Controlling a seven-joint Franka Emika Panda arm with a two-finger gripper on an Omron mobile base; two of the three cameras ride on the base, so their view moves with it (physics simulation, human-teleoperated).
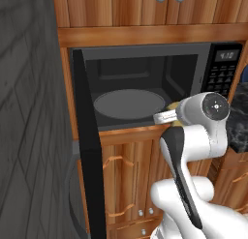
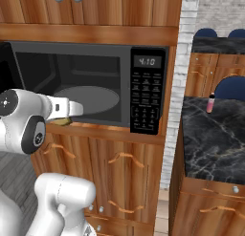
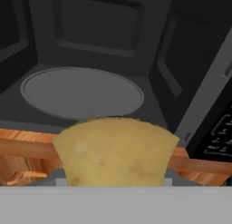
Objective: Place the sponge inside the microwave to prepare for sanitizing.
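- One yellow sponge (image 3: 115, 150) sits pinched between the fingers (image 1: 173, 115), just outside the microwave (image 1: 145, 88), by its front edge.
- Low down, it could bump the wooden ledge (image 3: 27, 146) under the opening and slip out.
- Let go too soon, it falls to the floor, not onto the round turntable (image 3: 81, 92).
- The open door (image 1: 89, 151) stands to the left; a wide swing could hit it.

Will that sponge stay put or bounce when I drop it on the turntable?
Probably stays put: the sponge looks soft and porous, so likely light and squashy. Its flat faces shouldn't roll on the level turntable. It may spring back once the tool opens.
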